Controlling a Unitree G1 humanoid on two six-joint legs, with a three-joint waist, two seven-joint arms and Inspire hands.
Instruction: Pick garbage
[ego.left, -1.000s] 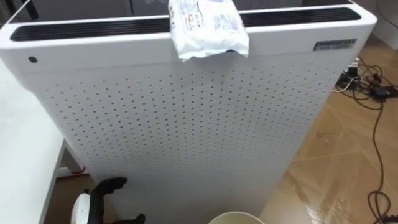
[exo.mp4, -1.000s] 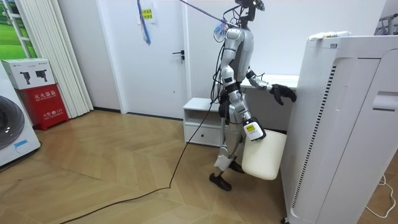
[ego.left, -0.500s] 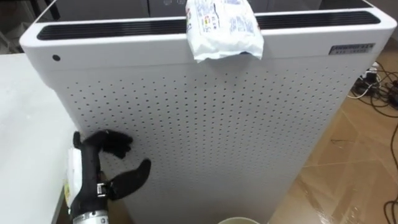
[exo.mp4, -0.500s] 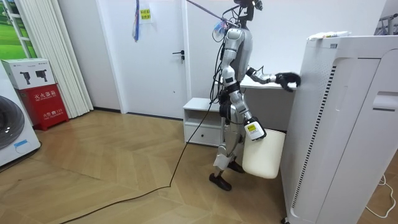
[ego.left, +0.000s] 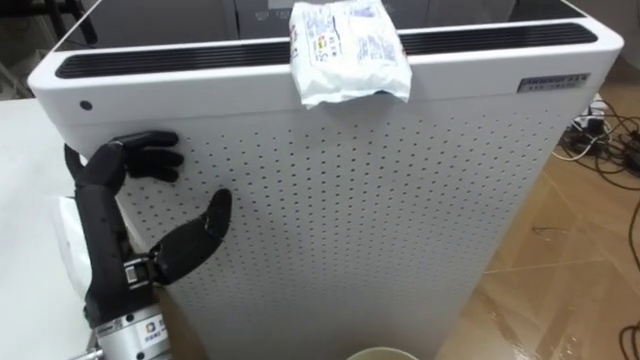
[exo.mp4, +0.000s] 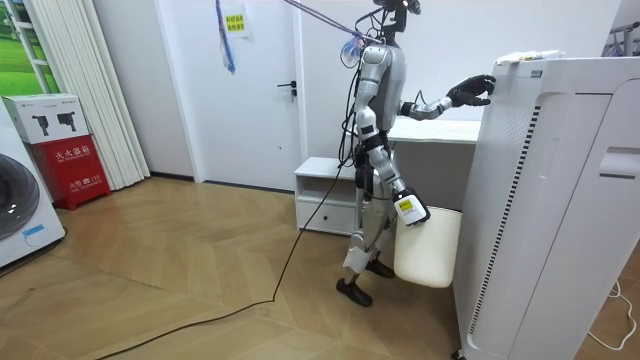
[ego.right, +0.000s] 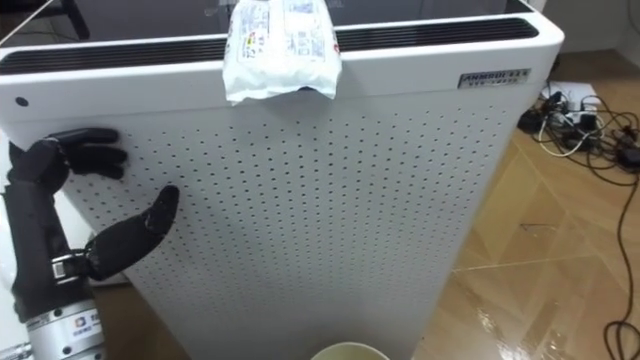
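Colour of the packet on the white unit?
Packet: white with bluish print; left eye view.

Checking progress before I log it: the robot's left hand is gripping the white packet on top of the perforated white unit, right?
Not gripping. In the left eye view the left hand is open, in front of the perforated face of the unit, below and apart from the white packet, which does lie on top.

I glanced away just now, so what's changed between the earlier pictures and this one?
The left hand has risen from low beside the white perforated unit to just under its top edge, open and holding nothing. The packet lies on top as before, overhanging the front, untouched; the cream bin still hangs at the robot's side.
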